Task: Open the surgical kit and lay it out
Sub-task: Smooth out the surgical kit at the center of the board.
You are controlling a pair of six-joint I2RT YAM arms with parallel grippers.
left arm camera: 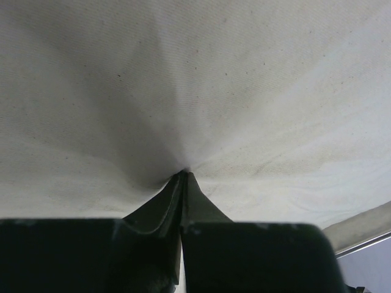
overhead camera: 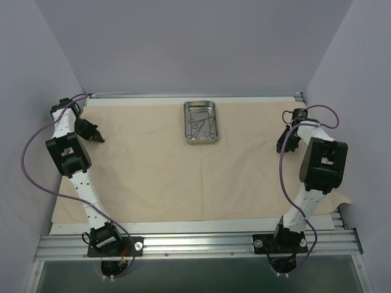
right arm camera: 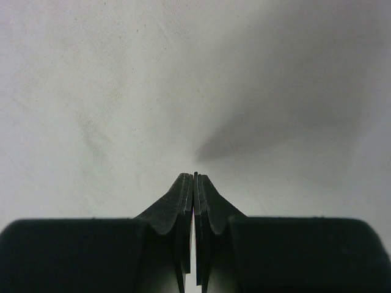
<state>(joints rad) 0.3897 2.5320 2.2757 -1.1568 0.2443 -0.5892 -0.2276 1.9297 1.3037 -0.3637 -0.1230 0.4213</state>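
Observation:
The beige cloth wrap (overhead camera: 177,177) lies spread flat over the table. On it at the back middle stands the small steel tray (overhead camera: 186,122) with thin ring-handled instruments (overhead camera: 200,126) inside. My left gripper (overhead camera: 98,139) is at the wrap's left side. In the left wrist view its tips (left arm camera: 184,173) are shut on a pinch of cloth (left arm camera: 256,91), and creases radiate from them. My right gripper (overhead camera: 282,146) is over the wrap's right side. In the right wrist view its jaws (right arm camera: 194,175) are shut with nothing between them, and their shadow falls on the flat cloth (right arm camera: 122,91) a little apart.
Grey walls close in the table on the left, back and right. An aluminium rail (overhead camera: 195,244) carrying both arm bases runs along the near edge. The wrap's front right corner (overhead camera: 341,199) hangs past the table edge.

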